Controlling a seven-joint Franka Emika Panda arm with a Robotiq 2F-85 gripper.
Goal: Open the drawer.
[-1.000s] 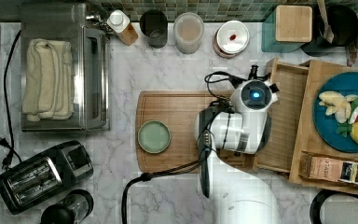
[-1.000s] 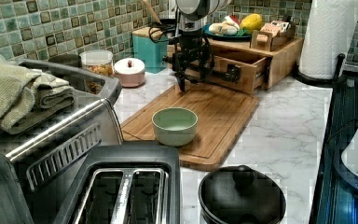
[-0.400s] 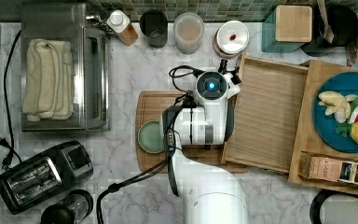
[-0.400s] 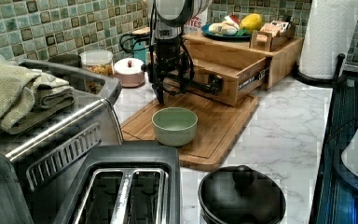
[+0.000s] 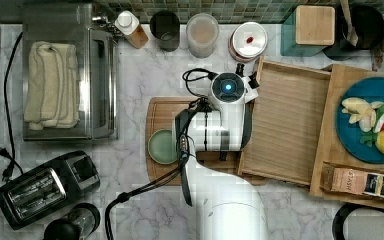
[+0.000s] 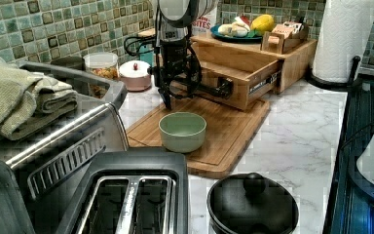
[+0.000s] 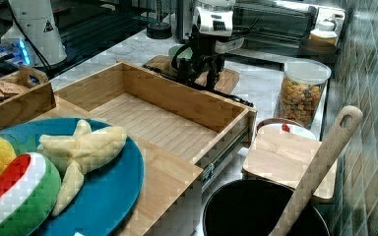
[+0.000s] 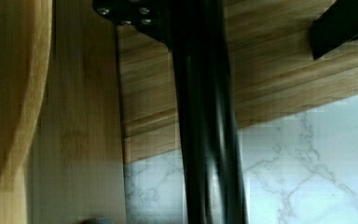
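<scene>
Bowl (image 5: 163, 146) on cutting board (image 6: 233, 127), apparently beside drawer (image 5: 286, 125).

A white marble surface (image 5: 130, 65) with grey veining carries everything. Behind it rises a wall of small green and grey mosaic tiles (image 6: 39, 29), seen again along the right view's right (image 7: 374, 98). A dark, ridged area (image 6: 365, 146) borders the marble on the left view's right.

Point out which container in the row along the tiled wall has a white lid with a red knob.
The short round container, at the row's right end in the top view, beside the drawer. Its neighbours, a tall jar and a dark cup, lack one.
</scene>
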